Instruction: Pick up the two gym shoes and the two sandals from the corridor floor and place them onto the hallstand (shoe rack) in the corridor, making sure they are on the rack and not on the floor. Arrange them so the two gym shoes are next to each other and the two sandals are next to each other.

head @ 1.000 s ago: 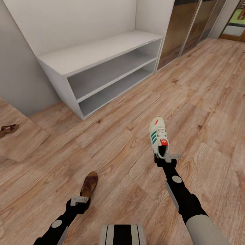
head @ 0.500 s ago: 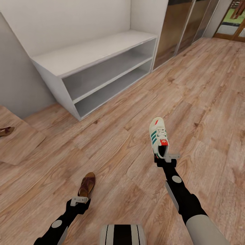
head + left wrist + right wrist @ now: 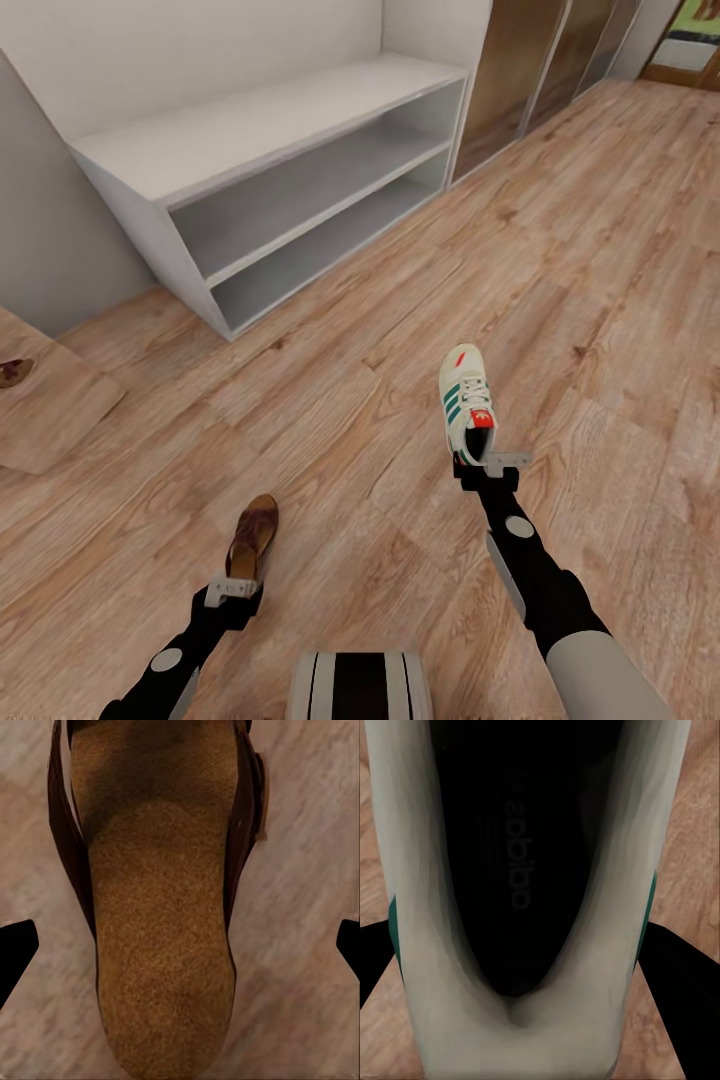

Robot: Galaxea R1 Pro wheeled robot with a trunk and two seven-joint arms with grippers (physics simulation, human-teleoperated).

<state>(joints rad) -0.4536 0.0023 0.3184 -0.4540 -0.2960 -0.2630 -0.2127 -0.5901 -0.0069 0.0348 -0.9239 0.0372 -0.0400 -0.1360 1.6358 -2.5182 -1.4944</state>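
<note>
White hallstand [image 3: 200, 165] stands on the wood-plank corridor floor [image 3: 620, 260] against a pale wall.

Grey wall [image 3: 60, 250] at left, mirrored brown wardrobe doors [image 3: 520, 70] beyond, far doorway [image 3: 690, 45]

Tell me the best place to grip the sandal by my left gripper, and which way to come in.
Take the sandal at its heel end, fingers across the flat sole's two long edges. It lies sole-down with its heel toward the left gripper, so come from behind the heel, along its length. The straps sit further toward the toe, leaving the heel bare.
</note>
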